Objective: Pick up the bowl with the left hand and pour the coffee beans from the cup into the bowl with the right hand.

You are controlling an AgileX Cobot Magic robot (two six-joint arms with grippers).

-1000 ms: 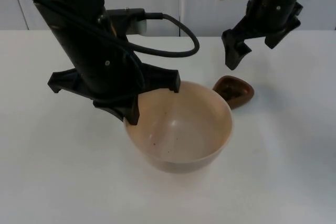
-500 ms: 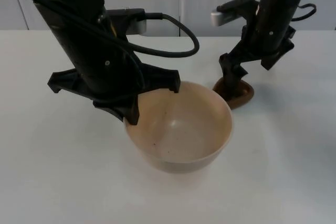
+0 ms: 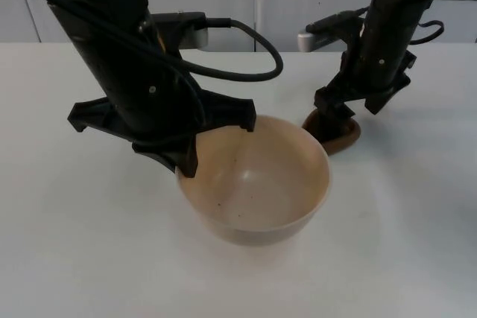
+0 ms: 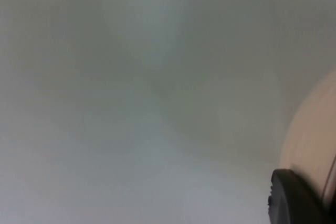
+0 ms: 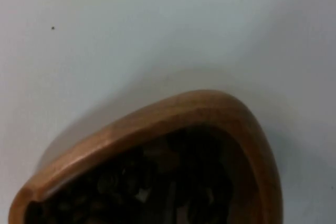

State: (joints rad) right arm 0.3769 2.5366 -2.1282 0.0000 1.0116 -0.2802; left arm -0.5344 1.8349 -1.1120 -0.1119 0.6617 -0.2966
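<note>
The beige bowl (image 3: 257,184) is nearest to me, on the white table (image 3: 74,258), and it looks empty except for a few dark specks inside. The left gripper (image 3: 186,156) is at the bowl's left rim, one finger over the rim's edge; in the left wrist view a black fingertip (image 4: 296,198) lies against the bowl's wall (image 4: 312,135), so it seems to grip the rim, though I cannot tell for sure how tightly the fingers are closed, and I cannot tell if the bowl is lifted from the table yet. Behind the bowl, just beside its far right rim, stands the small brown wooden cup (image 3: 335,130), and the right wrist view shows it filled with dark coffee beans (image 5: 157,187). The right gripper (image 3: 333,115) is right above this cup, low at its rim; whether its fingers are open or already closed on the cup wall I cannot tell. To do this step well, I think the right gripper should take the cup's wall firmly and keep the cup level while lifting, because the beans lie near to the rim. The cup is very close to the bowl, so it should go up first and not sideways. The left arm should hold the bowl quiet during this.
</note>
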